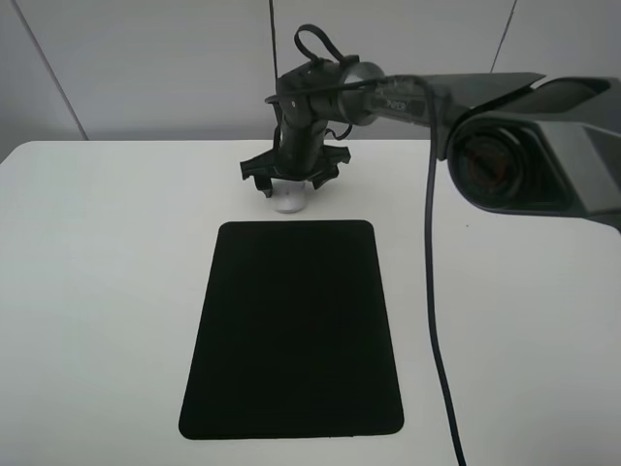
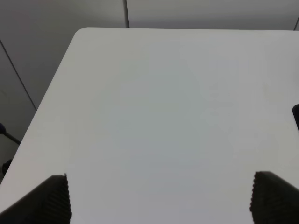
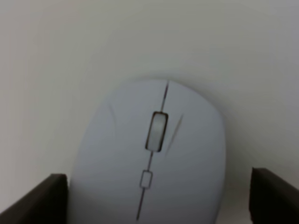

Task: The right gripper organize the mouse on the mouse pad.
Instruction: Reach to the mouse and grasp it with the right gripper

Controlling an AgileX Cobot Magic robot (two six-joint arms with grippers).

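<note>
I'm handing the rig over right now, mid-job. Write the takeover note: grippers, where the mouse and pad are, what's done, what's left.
The left gripper: jaws open, empty, over bare table.
The right gripper: jaws open, low over the mouse, one finger on either side, not closed on it.
The mouse lies on the table just beyond the far short edge of the mouse pad, off the pad.
Done: approach only.
Left: close on the mouse, lift, set it on the pad, release.

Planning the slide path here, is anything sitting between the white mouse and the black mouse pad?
Nothing visible. The mouse lies on the bare white table just past the mouse pad's far edge, with only a narrow strip of tabletop between them. The right pincer is open around the mouse.
</note>
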